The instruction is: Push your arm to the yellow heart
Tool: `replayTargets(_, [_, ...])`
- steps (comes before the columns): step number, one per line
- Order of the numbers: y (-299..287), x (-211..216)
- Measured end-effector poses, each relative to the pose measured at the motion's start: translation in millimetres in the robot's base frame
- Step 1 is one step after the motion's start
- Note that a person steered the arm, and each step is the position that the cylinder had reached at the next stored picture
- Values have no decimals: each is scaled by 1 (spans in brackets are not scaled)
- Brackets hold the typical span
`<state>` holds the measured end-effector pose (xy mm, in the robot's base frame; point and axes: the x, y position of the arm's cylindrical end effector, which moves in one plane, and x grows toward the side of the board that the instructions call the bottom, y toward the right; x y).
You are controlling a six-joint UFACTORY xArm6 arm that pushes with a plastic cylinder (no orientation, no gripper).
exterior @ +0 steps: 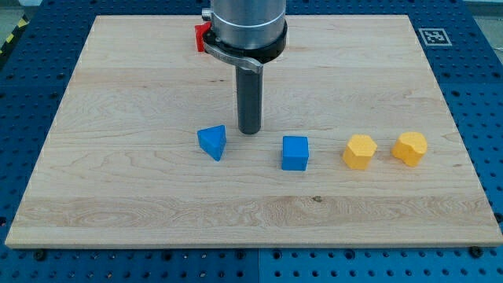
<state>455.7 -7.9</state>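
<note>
The arm had no jaws, only a rod; my tip [249, 131] rested between the blue triangle [212, 142] and blue cube [295, 152]. The yellow heart [410, 148] sat far toward the view's right, beyond a yellow hexagon [359, 152]. The approach seemed barely begun; skirting both looked necessary.

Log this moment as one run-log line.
my tip: between blue triangle and blue cube, touching neither | yellow heart: far right, untouched | yellow hexagon: left of heart | red block: behind arm
</note>
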Motion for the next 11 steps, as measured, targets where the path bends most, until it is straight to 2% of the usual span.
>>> replayTargets(1, [20,-7])
replayTargets(3, [143,-11])
replayTargets(4, [176,-10])
replayTargets(8, [198,6])
replayTargets(11, [239,10])
